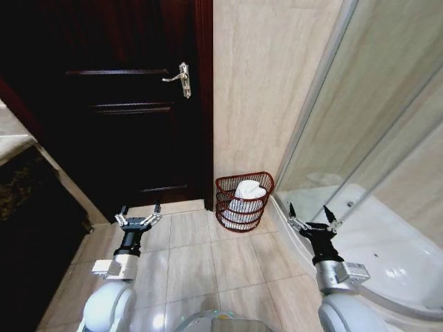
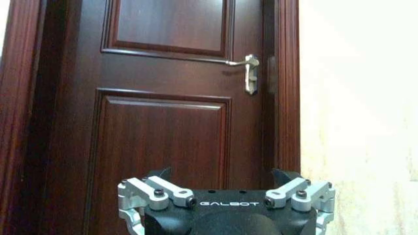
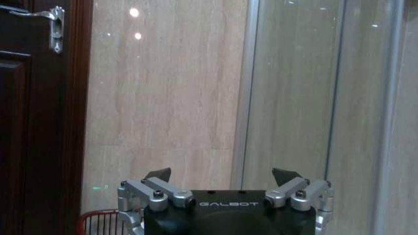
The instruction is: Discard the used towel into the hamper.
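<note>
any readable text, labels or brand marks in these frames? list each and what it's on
"GALBOT", in pale letters on the black body of the left gripper, read in the left wrist view.
"GALBOT", same mark on the black body of the right gripper, read in the right wrist view.
Nothing readable on the door, its handle, the hamper, the towel or the shower glass.

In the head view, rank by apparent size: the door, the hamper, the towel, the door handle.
1. door
2. hamper
3. towel
4. door handle, though it sits farther from the camera than the hamper.
</note>
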